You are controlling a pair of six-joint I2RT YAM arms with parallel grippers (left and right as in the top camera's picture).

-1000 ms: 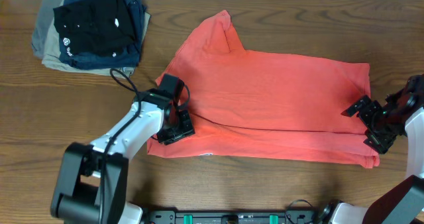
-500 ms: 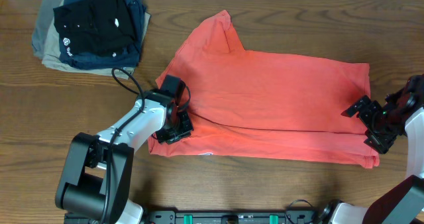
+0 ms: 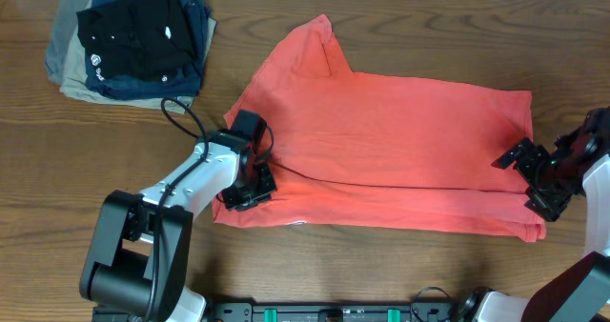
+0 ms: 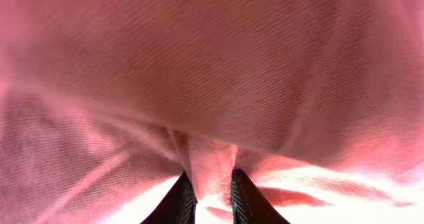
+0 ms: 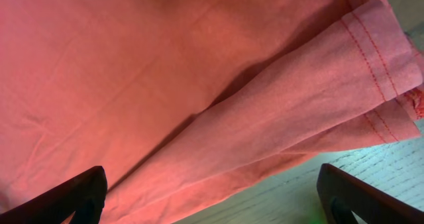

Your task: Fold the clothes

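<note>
- The coral-red T-shirt [image 3: 391,141] is laid flat across the middle of the counter [image 3: 429,27]. Its near edge is doubled into layers and one sleeve points toward the far side.
- A small ridge of cloth near the shirt's left near corner is pinched between the almost closed fingers of the left gripper [image 4: 211,194], as seen from the left wrist.
- The right gripper [image 3: 534,179] is spread wide at the right end, over the stitched hem layers, and nothing is gripped by it.
- The fabric is judged to be light, soft and limp. No shape will be kept once it is lifted, and any unsupported part will sag and drag.
- It is neither fragile nor slippery, though stacked layers may be slid apart if only the top one is caught.
- Hold is best taken at corners and hems, through all layers at once. Both ends should be raised together so that the fold line is left straight.
</note>
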